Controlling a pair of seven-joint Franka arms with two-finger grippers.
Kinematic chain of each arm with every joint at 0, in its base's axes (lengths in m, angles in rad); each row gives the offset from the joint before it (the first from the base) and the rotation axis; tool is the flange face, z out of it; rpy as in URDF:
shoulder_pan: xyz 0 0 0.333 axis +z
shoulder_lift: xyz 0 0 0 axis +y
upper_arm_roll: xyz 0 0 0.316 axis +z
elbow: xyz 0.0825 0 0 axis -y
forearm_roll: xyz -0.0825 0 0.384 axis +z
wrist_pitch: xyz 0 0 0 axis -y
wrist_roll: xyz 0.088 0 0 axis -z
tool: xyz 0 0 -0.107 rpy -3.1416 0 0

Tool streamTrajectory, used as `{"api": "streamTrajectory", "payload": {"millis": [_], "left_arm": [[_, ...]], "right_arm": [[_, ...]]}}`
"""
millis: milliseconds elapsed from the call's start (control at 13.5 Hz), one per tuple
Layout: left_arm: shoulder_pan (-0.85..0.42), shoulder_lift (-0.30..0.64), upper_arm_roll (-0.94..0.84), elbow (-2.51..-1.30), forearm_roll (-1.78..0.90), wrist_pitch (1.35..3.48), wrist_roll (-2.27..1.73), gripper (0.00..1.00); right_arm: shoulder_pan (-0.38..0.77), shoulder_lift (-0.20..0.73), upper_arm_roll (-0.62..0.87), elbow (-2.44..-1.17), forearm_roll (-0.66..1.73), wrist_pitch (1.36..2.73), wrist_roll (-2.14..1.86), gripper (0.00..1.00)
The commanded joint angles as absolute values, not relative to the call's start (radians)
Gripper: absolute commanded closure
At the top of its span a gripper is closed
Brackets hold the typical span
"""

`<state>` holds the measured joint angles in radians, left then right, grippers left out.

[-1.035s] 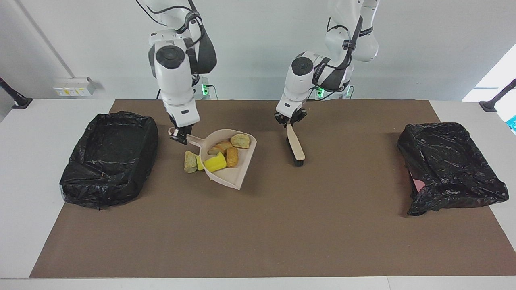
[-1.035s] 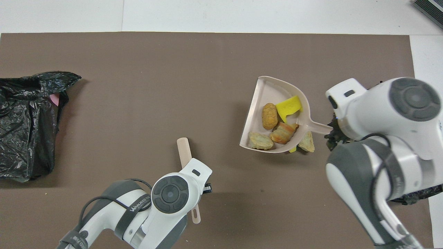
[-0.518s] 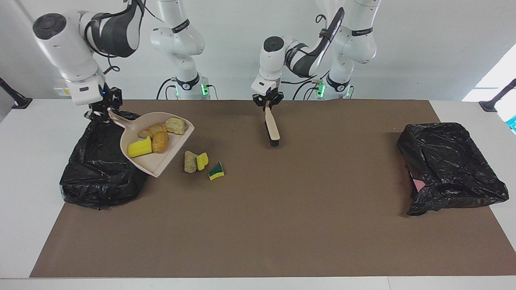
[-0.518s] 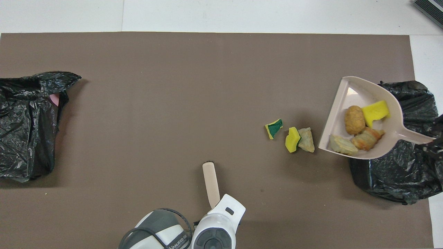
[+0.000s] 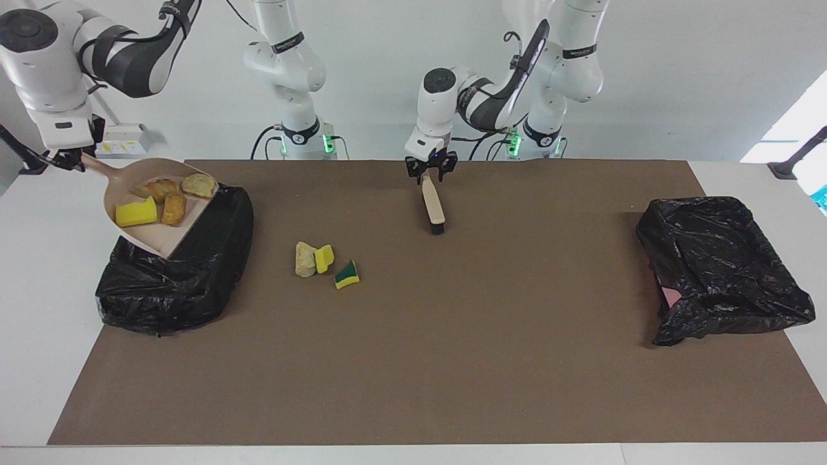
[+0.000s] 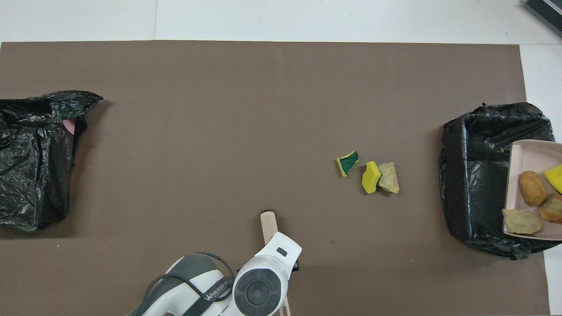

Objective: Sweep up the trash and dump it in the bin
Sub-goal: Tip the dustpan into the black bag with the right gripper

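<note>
Right gripper (image 5: 64,158), jaws clamped on the handle of the dustpan (image 5: 157,243), holds it over the black bin (image 5: 194,284) at the right arm's end of the counter (image 5: 452,361). Four pieces of trash (image 5: 161,200) sit in the pan, just below those jaws. A hasty tip could bounce them off the bin's rim. Three loose scraps (image 5: 323,261) lie on the counter, well apart from both grippers, and risk being missed. Left gripper (image 5: 431,171) hangs at the handle of the brush (image 5: 435,210); whether its jaws grip cannot be told.
</note>
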<state>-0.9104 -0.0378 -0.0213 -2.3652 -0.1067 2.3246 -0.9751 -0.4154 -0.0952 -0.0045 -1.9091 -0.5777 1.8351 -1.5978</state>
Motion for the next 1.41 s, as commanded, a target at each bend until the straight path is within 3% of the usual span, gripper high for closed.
{"api": "streamTrajectory", "payload": {"millis": [0,222,592,961,1331], "left_arm": [[-0.801,-0.037,-0.021,-2.304,-0.091,2.280,-0.888,0.00],[-0.685,-0.032,-0.021,-2.264,-0.091,2.283,-0.731,0.00],[-0.470,0.050,-0.023,-2.080,-0.092,2.238,-0.448,0.00],[-0.241,0.049,-0.023,-1.921,-0.094,2.002,-0.166,0.00],[-0.102,0.019,-0.014,-1.796,-0.098,1.770,0.081,0.00]], "right_arm": [[-0.376,-0.138,0.012,-1.979,-0.720,1.905,-1.618,1.00],[-0.330,-0.124,0.012,-2.005,-0.794,1.924,-1.582,1.00],[-0.238,-0.156,0.012,-2.055,-0.997,1.878,-1.531,1.00],[-0.192,-0.207,0.012,-2.120,-1.115,1.872,-1.540,1.00],[-0.166,-0.262,0.014,-2.198,-1.237,1.872,-1.537,1.00]]}}
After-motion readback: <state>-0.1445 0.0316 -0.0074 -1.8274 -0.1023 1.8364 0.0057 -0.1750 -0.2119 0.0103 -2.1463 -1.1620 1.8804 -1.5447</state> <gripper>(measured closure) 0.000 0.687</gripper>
